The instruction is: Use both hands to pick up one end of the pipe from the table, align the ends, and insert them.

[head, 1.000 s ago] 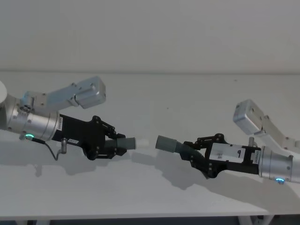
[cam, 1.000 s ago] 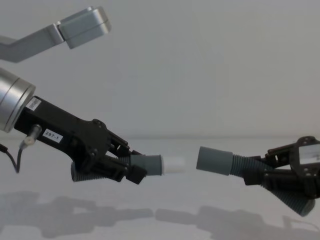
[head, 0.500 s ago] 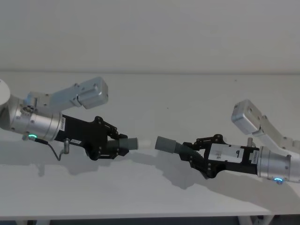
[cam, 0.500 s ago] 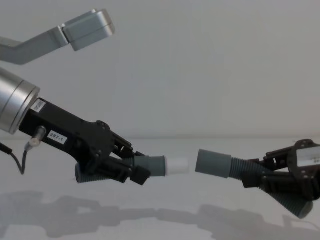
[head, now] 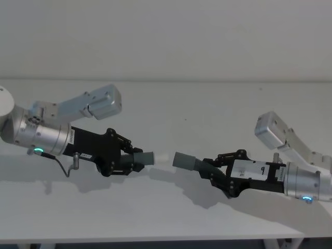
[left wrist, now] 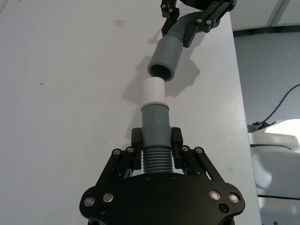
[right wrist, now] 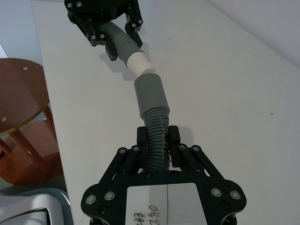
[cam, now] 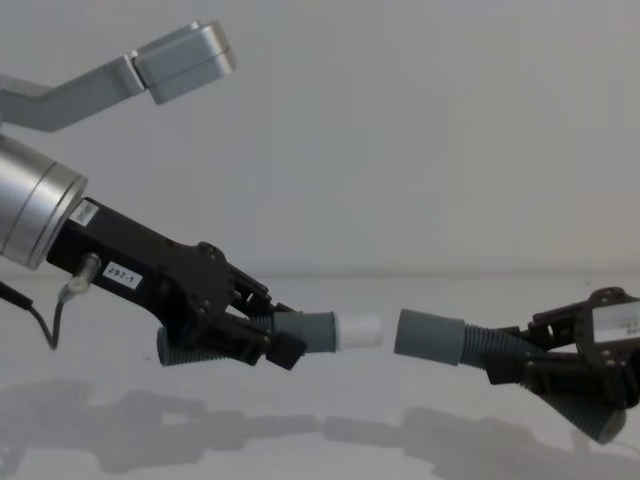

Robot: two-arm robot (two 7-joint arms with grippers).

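Observation:
Both pipe pieces hang just above the white table (head: pixel 218 109), end to end. My left gripper (head: pixel 133 160) is shut on the ribbed middle of the left piece (cam: pixel 318 331). That piece's white spigot tip (cam: pixel 361 330) points right. My right gripper (head: pixel 214 171) is shut on the ribbed part of the right piece, whose open grey cuff (cam: pixel 430 336) faces the spigot. A small gap separates the two ends. In the left wrist view the spigot (left wrist: pixel 153 91) lies almost in line with the cuff mouth (left wrist: pixel 163 60). In the right wrist view the cuff (right wrist: pixel 150 96) nearly meets the tip (right wrist: pixel 137 63).
The table's near edge (head: pixel 155 240) runs below both arms. A round brown stool (right wrist: pixel 21 96) stands off the table's side. The left arm's silver elbow link (cam: pixel 180 62) rises above its gripper, and the right arm's link (head: pixel 272 129) stands behind its wrist.
My left gripper has carried its piece a little to the right and lower, toward the right piece. The right gripper has sunk slightly. Both grips are unchanged.

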